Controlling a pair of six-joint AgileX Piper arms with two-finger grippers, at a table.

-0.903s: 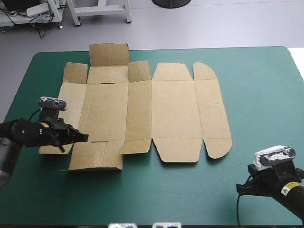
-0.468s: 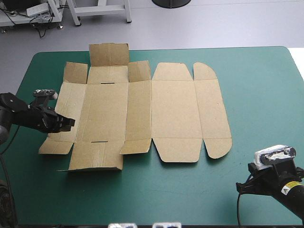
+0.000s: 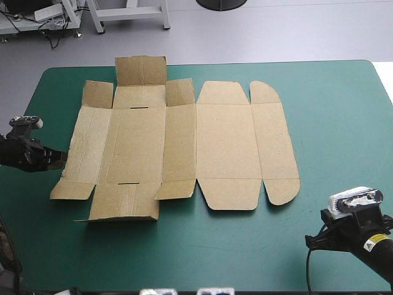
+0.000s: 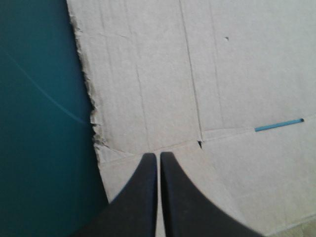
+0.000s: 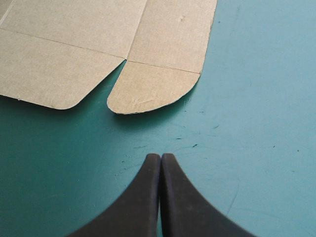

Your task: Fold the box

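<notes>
The brown box (image 3: pixel 215 141) lies flat and unfolded on the teal-green cover, with its flaps spread toward the far and near edges. My left gripper (image 3: pixel 60 159) is shut, low at the box's ragged left edge. In the left wrist view its tips (image 4: pixel 158 155) point over the box's left panel (image 4: pixel 222 74) with nothing held. My right gripper (image 3: pixel 312 241) is shut near the table's front right corner. Ahead of its tips (image 5: pixel 160 156), across bare cover, lies the box's rounded flap (image 5: pixel 158 89).
Teal-green cover (image 3: pixel 331 123) lies to the right of the box and along the front edge. The table's left edge is close behind my left arm (image 3: pixel 18 153).
My left gripper has drawn back to the left, from over the box's left panel to its outer edge. The box and the right arm have not moved.
</notes>
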